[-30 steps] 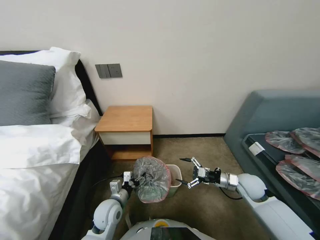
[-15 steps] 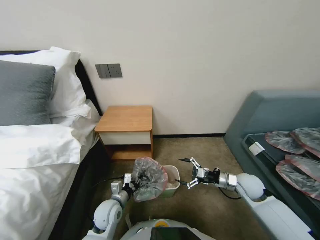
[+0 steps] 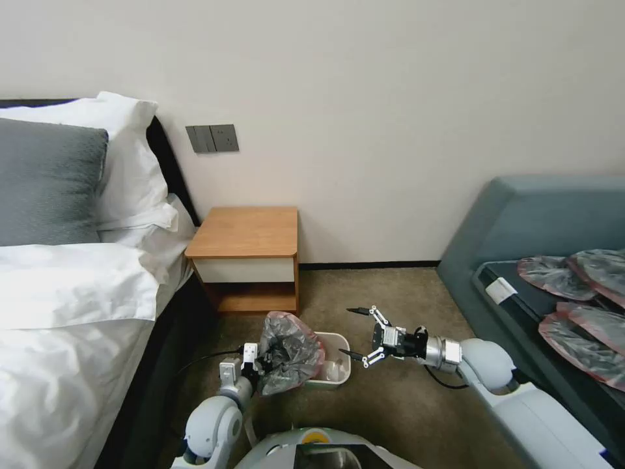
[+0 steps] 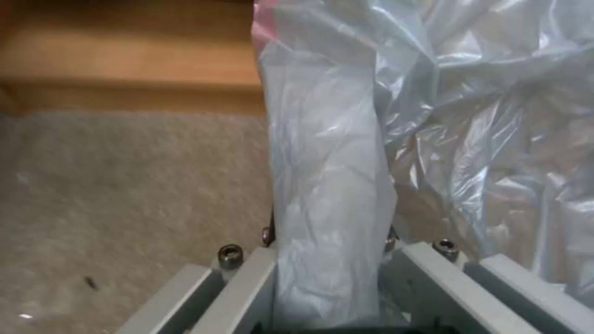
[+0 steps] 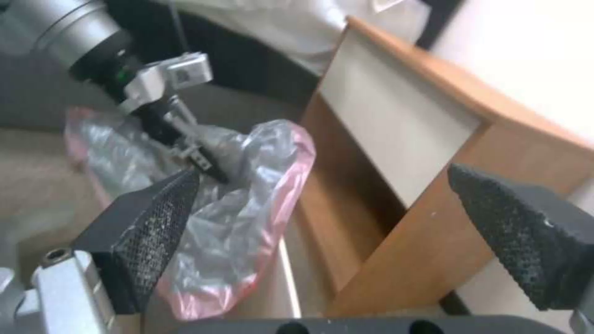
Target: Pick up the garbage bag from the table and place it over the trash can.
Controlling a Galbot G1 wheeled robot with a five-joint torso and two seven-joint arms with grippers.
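Your left pincer (image 3: 265, 358) is clamped on the crinkly translucent grey garbage bag with its pinkish-red rim (image 3: 290, 355), holding it over the left side of the small beige rectangular trash can (image 3: 333, 369). Your right pincer (image 3: 355, 332) gapes wide just beside the can's right edge, gripping nothing. Beyond them stands the small wooden nightstand, an orange-brown surface (image 3: 246, 233).

The left gripper (image 3: 265, 357) carries the garbage bag (image 3: 290, 352) lower and toward the bed side, uncovering more of the trash can (image 3: 333, 365); the right gripper (image 3: 357, 331) edges slightly closer.
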